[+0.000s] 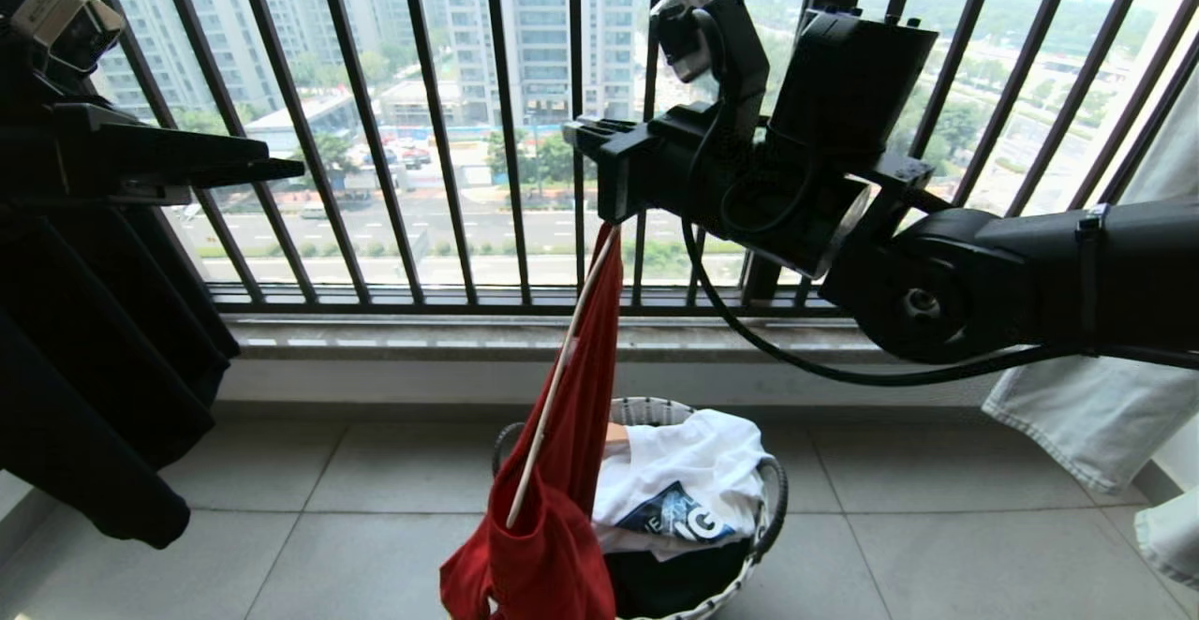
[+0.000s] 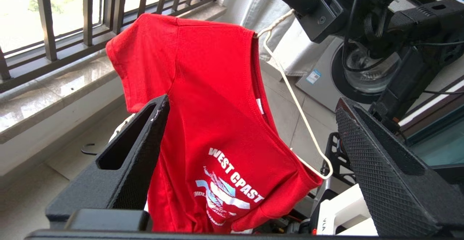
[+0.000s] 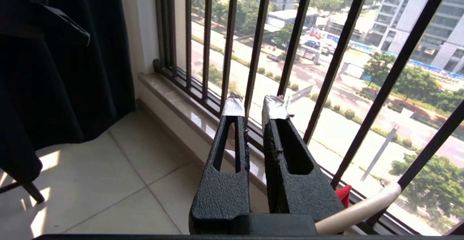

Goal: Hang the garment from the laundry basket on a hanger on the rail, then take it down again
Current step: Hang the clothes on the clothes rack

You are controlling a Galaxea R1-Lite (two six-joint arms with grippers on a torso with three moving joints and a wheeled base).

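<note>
Head view: my right pincer is up before the window bars, pinching the hanger, from which the red garment droops over the basket on the floor. My left pincer is at the left, apart.

Left wrist view: my fingers are spread wide, empty, the shirt just beyond.

Right wrist view: fingers pressed nearly together.

Red garment, off-white hanger
</note>
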